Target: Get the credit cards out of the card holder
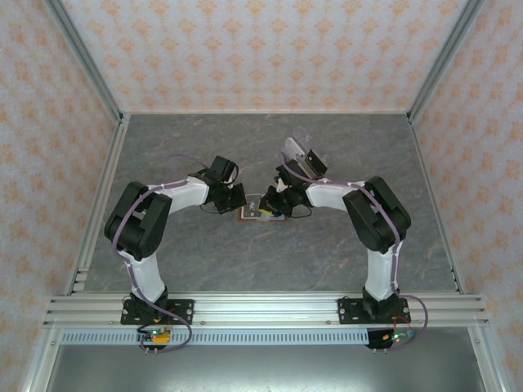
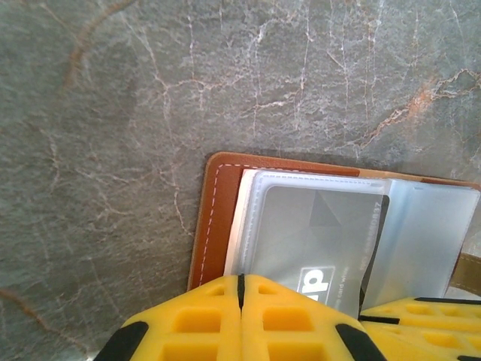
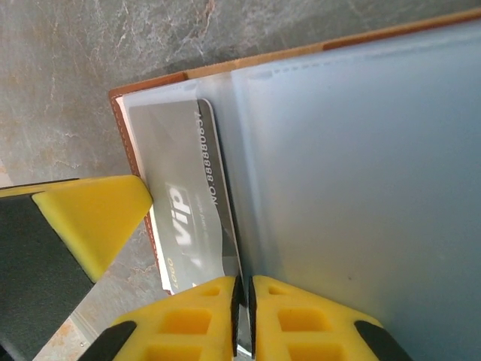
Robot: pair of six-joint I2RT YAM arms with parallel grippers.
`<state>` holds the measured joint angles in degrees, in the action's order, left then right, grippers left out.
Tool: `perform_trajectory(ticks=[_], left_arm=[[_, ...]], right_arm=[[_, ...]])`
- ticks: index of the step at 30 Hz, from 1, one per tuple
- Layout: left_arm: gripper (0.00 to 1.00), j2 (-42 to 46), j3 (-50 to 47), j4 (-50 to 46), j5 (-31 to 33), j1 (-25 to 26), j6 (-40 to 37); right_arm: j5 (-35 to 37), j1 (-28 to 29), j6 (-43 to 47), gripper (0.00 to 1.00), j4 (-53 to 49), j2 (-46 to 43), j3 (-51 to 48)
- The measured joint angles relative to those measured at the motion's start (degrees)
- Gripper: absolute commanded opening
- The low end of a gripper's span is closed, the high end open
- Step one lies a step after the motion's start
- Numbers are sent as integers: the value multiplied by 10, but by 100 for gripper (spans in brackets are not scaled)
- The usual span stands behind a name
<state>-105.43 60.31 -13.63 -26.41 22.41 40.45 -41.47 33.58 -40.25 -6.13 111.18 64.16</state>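
Note:
The card holder [image 1: 249,214] lies open on the table between both arms, its brown stitched rim [image 2: 204,226] [image 3: 124,128] showing around frosted clear pockets. A grey credit card [image 2: 316,226] [image 3: 176,150] printed "VIP" sits skewed in the left pocket. My left gripper [image 2: 241,280] [image 1: 239,202] is shut, its tips resting at the left edge of that pocket. My right gripper [image 3: 243,289] [image 1: 276,204] is slightly open around a thin edge at the card's lower corner, beside the pockets' fold. One left finger [image 3: 90,218] shows by the holder's rim.
The grey marbled table [image 1: 270,147] spreads round the holder, with patterned walls on three sides and a metal rail [image 1: 261,309] at the near edge. A further clear pocket leaf [image 3: 353,188] lies to the right of the card.

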Motion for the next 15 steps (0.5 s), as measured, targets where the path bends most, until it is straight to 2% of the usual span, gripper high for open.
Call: perform_trajectory(ticks=[9, 15], left_arm=[[5, 0, 0, 0, 0, 0, 0], [5, 0, 0, 1, 1, 0, 0]], right_arm=[[-15, 0, -3, 18, 23, 1, 0], [-20, 0, -9, 12, 46, 1, -11]])
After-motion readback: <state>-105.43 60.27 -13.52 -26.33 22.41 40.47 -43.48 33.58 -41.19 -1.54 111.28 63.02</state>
